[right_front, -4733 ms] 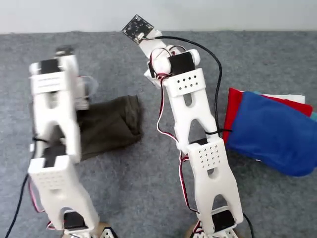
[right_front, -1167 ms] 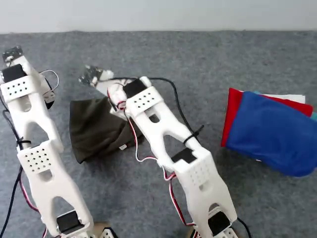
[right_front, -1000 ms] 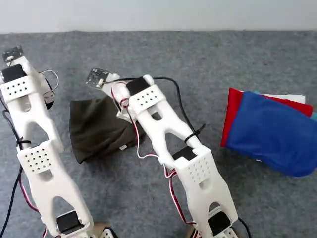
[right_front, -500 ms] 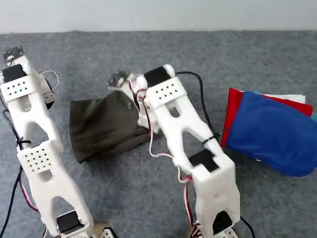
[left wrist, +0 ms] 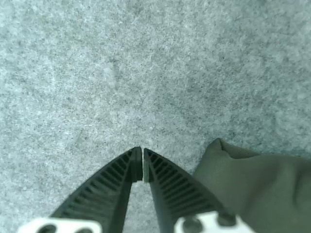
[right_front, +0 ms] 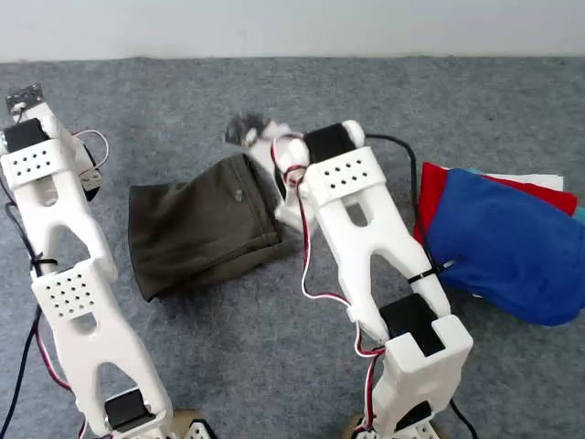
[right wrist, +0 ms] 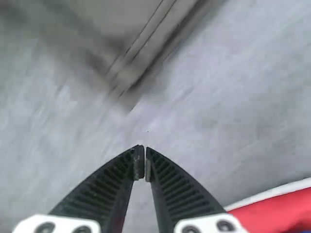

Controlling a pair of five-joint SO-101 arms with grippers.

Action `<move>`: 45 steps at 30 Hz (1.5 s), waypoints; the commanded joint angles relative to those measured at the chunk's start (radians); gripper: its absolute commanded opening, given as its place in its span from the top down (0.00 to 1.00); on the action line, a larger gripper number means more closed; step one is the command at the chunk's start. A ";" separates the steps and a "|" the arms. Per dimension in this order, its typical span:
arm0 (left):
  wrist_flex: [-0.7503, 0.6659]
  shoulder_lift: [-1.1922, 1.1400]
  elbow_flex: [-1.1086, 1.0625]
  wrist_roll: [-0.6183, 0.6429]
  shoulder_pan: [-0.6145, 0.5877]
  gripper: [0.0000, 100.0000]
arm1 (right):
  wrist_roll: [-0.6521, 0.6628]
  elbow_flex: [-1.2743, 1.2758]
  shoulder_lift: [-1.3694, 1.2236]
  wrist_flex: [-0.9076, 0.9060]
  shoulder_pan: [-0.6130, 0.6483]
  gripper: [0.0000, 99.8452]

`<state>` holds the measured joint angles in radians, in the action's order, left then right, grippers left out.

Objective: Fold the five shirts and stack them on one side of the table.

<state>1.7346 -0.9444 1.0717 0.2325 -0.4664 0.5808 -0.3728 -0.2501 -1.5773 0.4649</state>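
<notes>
A folded olive shirt lies on the grey carpet between the two arms. In the left wrist view my left gripper is shut and empty, just off a corner of the olive shirt. My right gripper is also shut with nothing in it, over bare carpet beside the olive shirt's hem, and the red shirt sits close by. The right arm stands between the olive shirt and the stack. In that stack a blue shirt lies on top of a red shirt.
White and teal edges stick out from under the stack at the table's right side. The left arm stands along the left edge. Grey carpet lies open in front of the olive shirt, and a pale wall runs along the back.
The right arm swung to the right, off the olive shirt and toward the stack. The shirt's right edge now lies farther right. The left arm has moved to the left edge.
</notes>
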 commanded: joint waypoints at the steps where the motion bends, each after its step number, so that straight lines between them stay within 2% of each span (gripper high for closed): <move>1: 0.021 0.014 0.033 -0.006 0.005 0.99 | 0.008 -0.109 0.002 0.182 0.036 0.99; 6: 0.021 0.014 0.033 -0.006 0.014 0.99 | 0.008 -0.112 -0.119 0.417 0.119 0.99; 11: 0.021 0.014 0.033 -0.006 0.009 0.99 | 0.005 -0.114 -0.278 0.473 0.176 0.99; 14: 0.021 0.014 0.033 -0.008 0.005 0.99 | 0.005 -0.118 -0.325 0.383 0.183 0.99; 22: 0.021 0.086 0.033 -0.008 0.015 0.99 | 0.002 -0.152 -0.303 -0.013 0.177 0.99; 25: 0.021 0.187 0.031 -0.052 0.058 0.99 | 0.002 -0.160 -0.367 0.001 0.171 0.99; 28: 0.021 0.278 -0.035 -0.080 0.189 0.99 | 0.002 -0.178 -0.395 0.093 0.168 0.99; 30: 0.021 0.338 -0.116 -0.086 0.264 0.99 | 0.002 -0.230 -0.369 0.064 0.168 0.99; 33: 0.018 0.408 -0.286 -0.112 0.313 0.99 | 0.005 -0.327 -0.311 -0.015 0.151 0.99; 36: -0.049 0.414 -0.458 -0.110 0.310 0.99 | 0.003 -0.414 -0.252 -0.076 0.125 0.99; 41: -0.330 0.351 -0.647 -0.060 0.199 0.99 | 0.002 -0.460 -0.197 -0.133 0.105 0.99; 45: -0.341 0.299 -0.618 0.018 0.143 0.99 | 0.000 -0.460 -0.200 -0.176 0.119 0.99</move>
<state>1.4170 -0.6483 0.4350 0.2140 -0.2931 0.5808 -0.7933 -0.5094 -1.7261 0.5877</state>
